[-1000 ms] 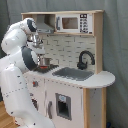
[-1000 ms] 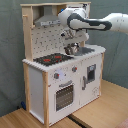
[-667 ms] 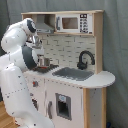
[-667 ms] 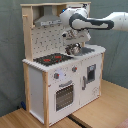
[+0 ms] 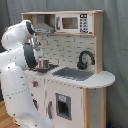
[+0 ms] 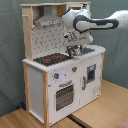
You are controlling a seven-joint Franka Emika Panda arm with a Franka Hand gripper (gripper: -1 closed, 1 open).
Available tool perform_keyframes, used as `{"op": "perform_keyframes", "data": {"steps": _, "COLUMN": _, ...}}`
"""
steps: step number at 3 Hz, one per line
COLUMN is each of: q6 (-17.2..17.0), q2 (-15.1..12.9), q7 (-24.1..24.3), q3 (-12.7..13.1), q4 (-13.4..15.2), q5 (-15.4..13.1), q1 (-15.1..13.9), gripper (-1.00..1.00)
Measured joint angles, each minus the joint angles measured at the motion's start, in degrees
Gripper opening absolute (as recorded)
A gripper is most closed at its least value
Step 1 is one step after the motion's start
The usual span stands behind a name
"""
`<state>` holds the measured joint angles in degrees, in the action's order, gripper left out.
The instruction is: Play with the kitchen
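- The toy kitchen [image 5: 75, 95] stands on a wooden floor [image 6: 100, 112] and fills the middle of both exterior views; it is a tall unit of light wood and white panels, so I judge it heavy, rigid and not something to lift whole.
- The gripper [image 6: 76, 44] hangs over the worktop beside the red-ringed hob [image 6: 51, 59], just above a small metal pot [image 6: 75, 50]. It seems closed on the pot's top, though I cannot tell for sure.
- The pot looks light, hard and smooth, probably slippery; its rim or lid knob looks the likeliest hold.
- Other holds: the black faucet [image 5: 85, 59] by the grey sink [image 5: 73, 73], and the oven door [image 6: 64, 94] handle; these are thin parts, best moved gently.
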<state>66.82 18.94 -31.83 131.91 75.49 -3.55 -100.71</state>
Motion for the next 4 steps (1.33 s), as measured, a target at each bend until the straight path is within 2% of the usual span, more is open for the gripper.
{"op": "perform_keyframes", "data": {"steps": 2, "q6": 6.29, "q2": -6.66, "q7": 3.87, "q3": 0.04, "q4": 9.47, "q5": -5.03, "q1": 4.43, "gripper": -1.0}}
{"op": "perform_keyframes", "data": {"steps": 4, "q6": 10.98, "q2": -13.91, "q7": 7.32, "q3": 0.12, "q4": 17.19, "q5": -11.4, "q1": 6.68, "gripper": -1.0}}
